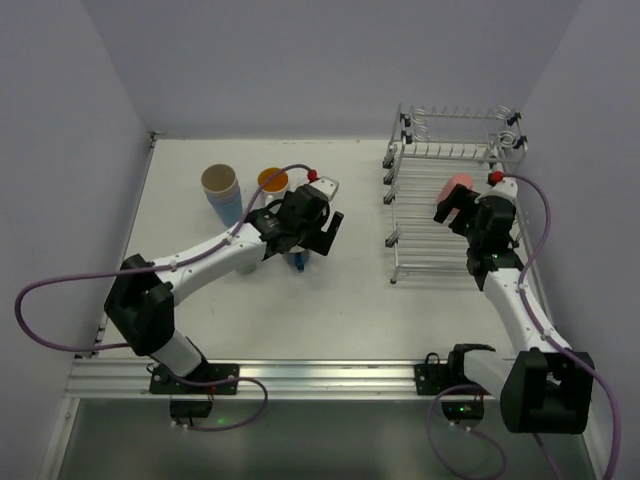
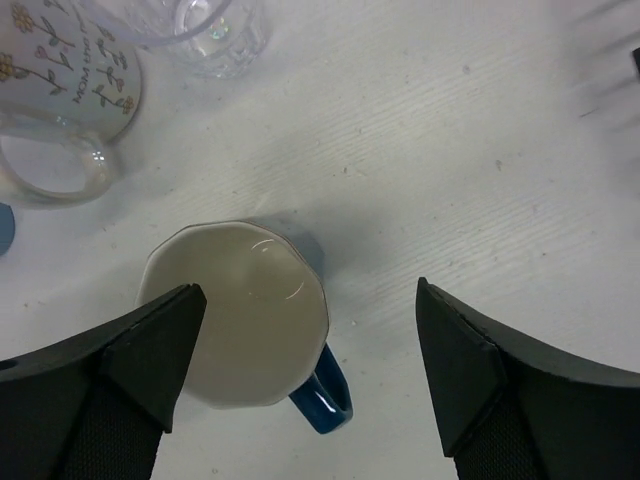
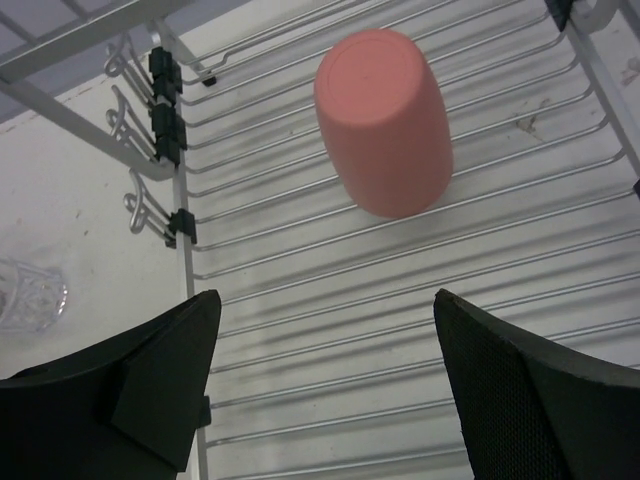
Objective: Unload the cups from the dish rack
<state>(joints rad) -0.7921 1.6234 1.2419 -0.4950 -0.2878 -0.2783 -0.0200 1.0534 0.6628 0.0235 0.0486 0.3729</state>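
On the left of the white tabletop (image 1: pixel 350 320), a tall light-blue tumbler with a cream inside (image 1: pixel 221 187) and a white mug with an orange inside and a flower print (image 1: pixel 272 181) are standing upright just beside each other, apparently grouped there as cups already unloaded. Just to their right, the left gripper (image 2: pixel 310 370) is hovering with its black fingers spread wide and gripping nothing. Directly under it a dark-blue ceramic mug with a pale interior (image 2: pixel 235 315) is sitting upright on the table, its handle pointing toward the wrist camera and one finger overlapping its rim in that view. A small cut-pattern clear glass (image 2: pixel 215 35) is standing near the flowered mug. Across a bare stretch of table, the silver wire dish rack with black corner joints (image 1: pixel 420 250) is occupying the right side. One smooth pink cup (image 3: pixel 385 120) is lying tilted on its wires, base toward the right wrist camera. The right gripper (image 3: pixel 325 380) is poised over the rack short of that cup, jaws well apart and empty, seemingly lining up to close around the cup's sides.
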